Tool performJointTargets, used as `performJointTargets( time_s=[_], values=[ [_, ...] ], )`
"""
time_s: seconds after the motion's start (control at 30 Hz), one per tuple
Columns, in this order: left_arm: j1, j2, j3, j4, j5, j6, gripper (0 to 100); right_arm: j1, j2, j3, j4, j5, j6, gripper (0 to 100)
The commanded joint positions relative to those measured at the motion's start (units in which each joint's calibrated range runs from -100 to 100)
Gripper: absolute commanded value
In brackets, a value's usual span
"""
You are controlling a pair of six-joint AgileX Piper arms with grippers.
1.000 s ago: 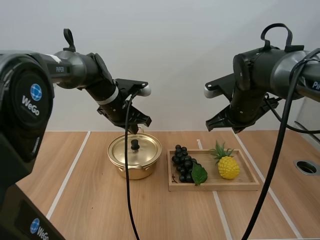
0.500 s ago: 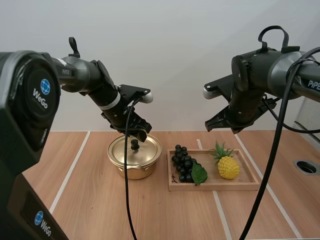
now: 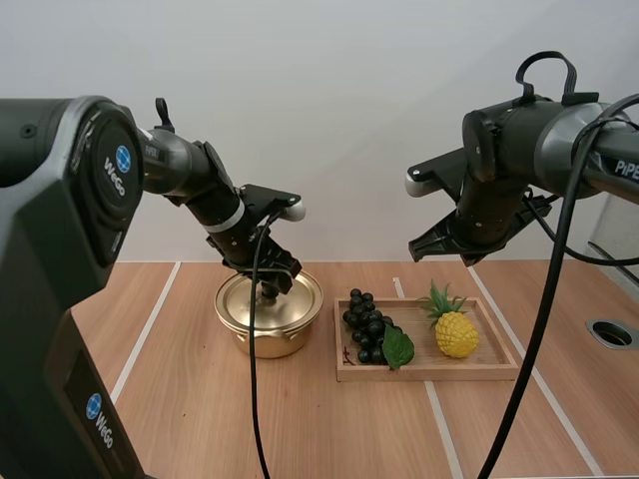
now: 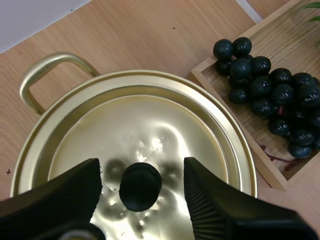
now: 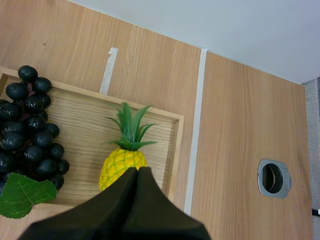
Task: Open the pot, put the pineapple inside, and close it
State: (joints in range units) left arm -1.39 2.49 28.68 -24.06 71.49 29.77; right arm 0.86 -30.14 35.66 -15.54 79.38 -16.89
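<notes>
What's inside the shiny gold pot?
A round gold lid with a black knob covers the shiny gold metal pot, so its inside is hidden.

A plain, pale wall (image 3: 349, 100) stands behind the far edge of a light wooden desk (image 3: 180, 409). White tape lines (image 3: 141, 339) run from far to near across the desk top, one at the left and two more toward the right, spreading apart as they come nearer. Close to the right edge, a round metal-rimmed hole (image 3: 611, 333) is set into the wood. The light is even and soft.
</notes>
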Motion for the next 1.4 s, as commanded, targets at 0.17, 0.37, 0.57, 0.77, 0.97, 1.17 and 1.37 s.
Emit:
performJointTargets(
  time_s=[0.17, 0.37, 0.57, 0.77, 0.97, 1.17, 1.37],
  values=[
    [0.18, 2.02, 0.34, 0.67, -2.64, 0.16, 81, -0.2, -0.34, 0.2, 0.22, -1.0, -0.3, 0],
    [0.18, 2.94, 0.34, 0.61, -4.04, 0.72, 81, -0.2, -0.34, 0.2, 0.22, -1.49, -0.3, 0],
    [0.18, 2.94, 0.34, 0.38, -3.87, 0.95, 80, -0.2, -0.34, 0.2, 0.27, -1.48, -0.74, 0],
    [0.18, 2.94, 0.34, 0.38, -0.08, 0.95, 44, -0.2, -0.34, 0.2, 0.27, -1.85, -0.73, 0],
    [0.18, 2.94, 0.34, 0.38, 3.69, 0.95, 0, -0.2, -0.34, 0.2, 0.4, -2.02, -0.73, 0],
    [0.18, 0.2, -0.73, 0.38, 4.0, 0.95, 0, -0.2, -0.34, 0.2, 0.37, -0.42, -0.73, 0],
    [0.18, -9.81, -4.98, 0.38, 4.0, 0.95, 0, -0.2, 1.6, 0.2, 0.26, 1.22, -0.73, 0]
  ],
)
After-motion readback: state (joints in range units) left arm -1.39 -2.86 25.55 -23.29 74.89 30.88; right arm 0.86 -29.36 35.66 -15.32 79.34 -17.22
